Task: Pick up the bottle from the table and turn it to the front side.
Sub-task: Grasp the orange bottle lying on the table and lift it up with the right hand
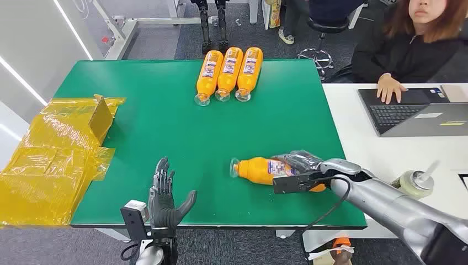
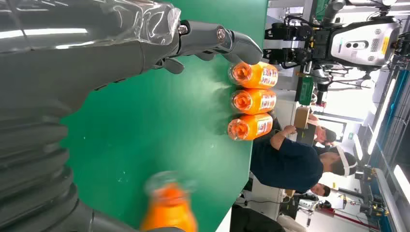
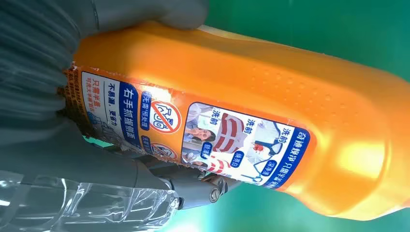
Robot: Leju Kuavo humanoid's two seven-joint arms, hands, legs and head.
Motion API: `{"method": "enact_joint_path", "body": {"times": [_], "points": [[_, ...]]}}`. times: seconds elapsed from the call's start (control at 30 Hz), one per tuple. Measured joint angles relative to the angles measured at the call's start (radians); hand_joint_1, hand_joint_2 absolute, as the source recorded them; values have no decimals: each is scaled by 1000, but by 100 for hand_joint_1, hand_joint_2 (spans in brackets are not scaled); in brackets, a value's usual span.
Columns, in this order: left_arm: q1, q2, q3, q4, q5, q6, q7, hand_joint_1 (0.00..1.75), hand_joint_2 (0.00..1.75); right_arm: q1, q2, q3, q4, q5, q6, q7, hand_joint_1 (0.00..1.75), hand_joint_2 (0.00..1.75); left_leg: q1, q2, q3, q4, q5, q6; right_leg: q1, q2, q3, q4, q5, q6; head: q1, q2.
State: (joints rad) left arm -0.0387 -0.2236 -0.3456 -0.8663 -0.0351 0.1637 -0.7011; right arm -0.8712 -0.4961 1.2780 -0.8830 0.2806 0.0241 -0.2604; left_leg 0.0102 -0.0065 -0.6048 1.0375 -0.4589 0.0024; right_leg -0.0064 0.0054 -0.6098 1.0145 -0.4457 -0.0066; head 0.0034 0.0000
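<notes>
One orange plastic bottle with a printed label [image 1: 265, 169] lies on its side near the green table's [image 1: 160, 127] front edge, the right hand [image 1: 305, 175] wrapped around its labelled middle. Smooth and probably slippery, it wants that waist grip. Left hand [image 1: 163, 197] hovers, fingers spread, holding nothing. Three matching bottles [image 1: 229, 73] lie beyond.

You will find readable print on the label of the orange bottle [image 3: 270, 92] held in the right hand [image 3: 58, 140]. Nearest the palm, a blue band reads "右手抓握侧面", with smaller white-panel lines beside it too fine to make out. Just past the fingers sits a red prohibition sign. Farther out from the hand, a picture panel carries the captions "洗前" twice and "洗后", and the blue band at the outer end of the label begins "奇". Labels on the three bottles [image 1: 229, 70] well away from both hands are too small to read.
</notes>
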Motion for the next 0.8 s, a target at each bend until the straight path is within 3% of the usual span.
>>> {"method": "enact_joint_path", "body": {"times": [0.2, 0.33, 0.47, 0.63, 0.8], "points": [[0, 2, 0, -2, -22, 0, 0, 0, 175, 106, 2, -173, -122, 166, -124, 17, 175, 175, 0, -1, -1, 0, -1, 0, 0, 0, -1, 0, -1, 0, 0, 0], [4, 2, 1, -8, -54, -7, 0, 0, 175, 247, 8, -340, -238, 334, -134, 16, 175, 175, 0, -4, -2, -1, -1, 0, 0, -2, -1, 0, -3, 1, 0, 0], [9, 2, 2, -18, -80, -19, 7, 0, 175, 357, 23, -464, -327, 410, -141, 12, 175, 175, 0, -4, -3, -1, -2, 0, 0, -3, -2, 0, -4, 2, 0, 0], [0, -2, 2, -15, -50, -78, 8, 0, 175, 445, 67, -558, -381, 442, -168, -25, 175, 175, 0, -4, -3, -1, -2, 0, 0, -2, -2, 0, -4, 2, 0, 0], [-7, -13, 7, -11, 26, -170, 11, 0, 175, 510, 114, -585, -419, 436, -198, -68, 175, 175, 0, -4, -3, -1, -2, 0, 0, -2, -3, 0, -4, 2, 0, 0]]}}
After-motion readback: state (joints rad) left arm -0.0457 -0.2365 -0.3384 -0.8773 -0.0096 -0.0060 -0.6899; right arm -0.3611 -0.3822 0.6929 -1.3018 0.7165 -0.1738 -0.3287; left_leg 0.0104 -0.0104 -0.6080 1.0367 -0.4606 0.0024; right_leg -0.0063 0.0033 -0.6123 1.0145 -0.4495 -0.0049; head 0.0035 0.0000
